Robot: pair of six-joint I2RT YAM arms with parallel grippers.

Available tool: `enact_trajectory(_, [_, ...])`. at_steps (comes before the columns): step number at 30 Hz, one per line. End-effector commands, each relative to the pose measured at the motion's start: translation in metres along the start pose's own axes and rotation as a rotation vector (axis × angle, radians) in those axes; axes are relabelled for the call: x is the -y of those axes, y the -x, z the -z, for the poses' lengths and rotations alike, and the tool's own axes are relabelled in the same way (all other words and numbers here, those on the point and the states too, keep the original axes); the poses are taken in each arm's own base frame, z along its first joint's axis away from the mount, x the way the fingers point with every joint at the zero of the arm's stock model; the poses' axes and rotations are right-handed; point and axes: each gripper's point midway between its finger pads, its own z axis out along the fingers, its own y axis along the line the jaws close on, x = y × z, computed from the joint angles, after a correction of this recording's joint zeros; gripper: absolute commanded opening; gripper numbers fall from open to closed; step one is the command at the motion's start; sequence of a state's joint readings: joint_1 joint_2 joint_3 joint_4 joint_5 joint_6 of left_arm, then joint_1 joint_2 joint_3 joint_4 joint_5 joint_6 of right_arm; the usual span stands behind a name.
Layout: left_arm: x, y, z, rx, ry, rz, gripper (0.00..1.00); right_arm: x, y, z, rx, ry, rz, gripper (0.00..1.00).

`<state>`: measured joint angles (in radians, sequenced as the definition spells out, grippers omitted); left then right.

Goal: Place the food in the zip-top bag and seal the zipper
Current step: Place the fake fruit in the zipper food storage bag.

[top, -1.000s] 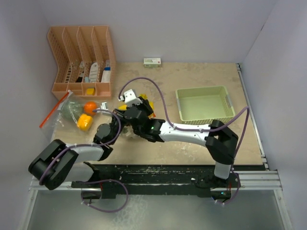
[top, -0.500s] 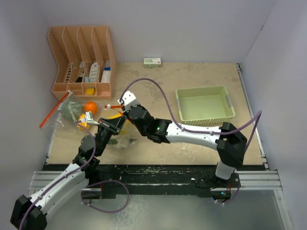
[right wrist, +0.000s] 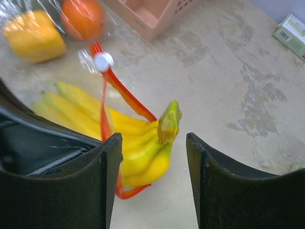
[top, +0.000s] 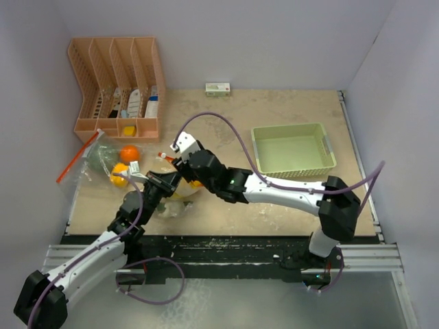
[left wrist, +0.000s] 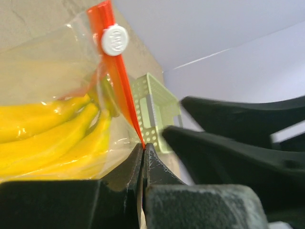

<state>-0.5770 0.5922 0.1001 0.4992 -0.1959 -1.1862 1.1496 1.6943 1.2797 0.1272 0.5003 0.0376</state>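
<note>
Left wrist view: one clear zip-top bag [left wrist: 47, 67] with one banana bunch [left wrist: 43, 138] inside its mouth
Left hand [left wrist: 143, 149]: pinched together on the bag's red zipper strip [left wrist: 121, 95]
Right hand [right wrist: 151, 143]: fingers apart above the banana bunch
Counter [right wrist: 228, 71]: one orange [right wrist: 82, 16], one yellow piece [right wrist: 33, 37] near the bag
Box [top: 218, 88]: print too small to read

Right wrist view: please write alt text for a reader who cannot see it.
A bunch of yellow bananas lies partly through the red zipper of a clear zip-top bag, between the dark fingers of the open right tool. An orange and a yellow piece lie beyond.
</note>
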Motion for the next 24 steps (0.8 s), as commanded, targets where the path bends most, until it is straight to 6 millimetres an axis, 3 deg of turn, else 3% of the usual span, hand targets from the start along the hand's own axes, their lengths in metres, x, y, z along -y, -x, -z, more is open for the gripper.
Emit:
enact_trajectory(1, [0.000,-0.008,0.000,-0.037,-0.007,0.007,0.00,-0.004,0.070,0.035,0.196,0.080,-0.138,0.60])
enact_trajectory(4, [0.000,-0.009,0.001,-0.040,-0.009,0.009,0.00,0.034,0.054,0.027,0.139,-0.038,-0.228,0.60])
enact_trajectory(6, [0.001,-0.008,0.002,-0.039,-0.010,0.006,0.00,0.061,0.030,0.017,0.065,-0.070,-0.313,0.58])
enact_trajectory(8, [0.003,-0.005,0.003,-0.034,-0.014,0.002,0.00,0.072,0.009,0.013,0.016,-0.036,-0.376,0.57])
enact_trajectory(18, [0.024,0.005,0.004,-0.019,-0.047,-0.017,0.00,0.052,-0.050,0.023,-0.091,0.139,-0.478,0.52])
enact_trajectory(24, [0.030,0.005,0.005,-0.025,-0.062,-0.016,0.00,0.023,-0.097,0.014,-0.174,0.306,-0.623,0.49])
